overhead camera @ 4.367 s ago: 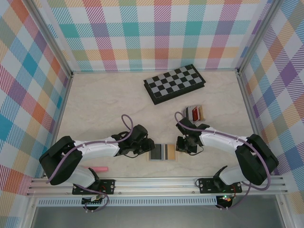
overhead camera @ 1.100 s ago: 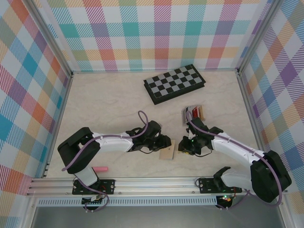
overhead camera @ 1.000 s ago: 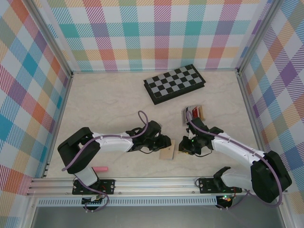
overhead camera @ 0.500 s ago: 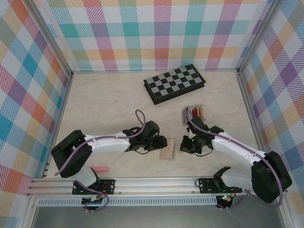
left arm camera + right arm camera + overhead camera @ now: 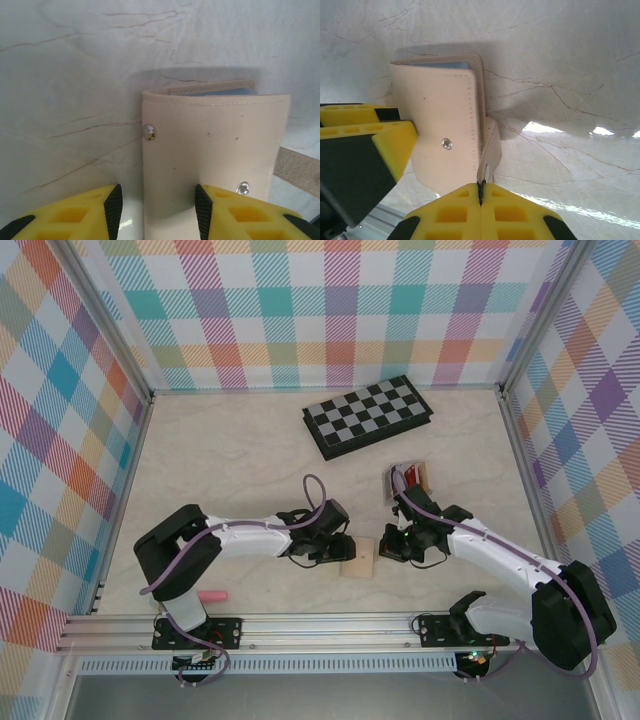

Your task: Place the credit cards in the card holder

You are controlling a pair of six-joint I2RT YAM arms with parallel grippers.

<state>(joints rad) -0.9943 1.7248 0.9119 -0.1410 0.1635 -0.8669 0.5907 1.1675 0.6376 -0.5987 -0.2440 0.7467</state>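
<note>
The tan card holder lies folded shut between my two grippers, stud side up. In the left wrist view the card holder has a blue card edge peeking from its far end. My left gripper is open and straddles the holder's near left edge; it is also in the top view. My right gripper is shut on the holder's snap strap and sits just right of the holder. A red card lies with others behind the right arm.
A folded chessboard lies at the back centre. A pink pen rests near the front rail by the left arm's base. The left gripper's yellow finger stands close beside the holder in the right wrist view.
The holder lay open with grey pockets showing; now it is folded with its tan outside up. The left gripper has moved right along the holder, and the right gripper has now closed on the strap.
</note>
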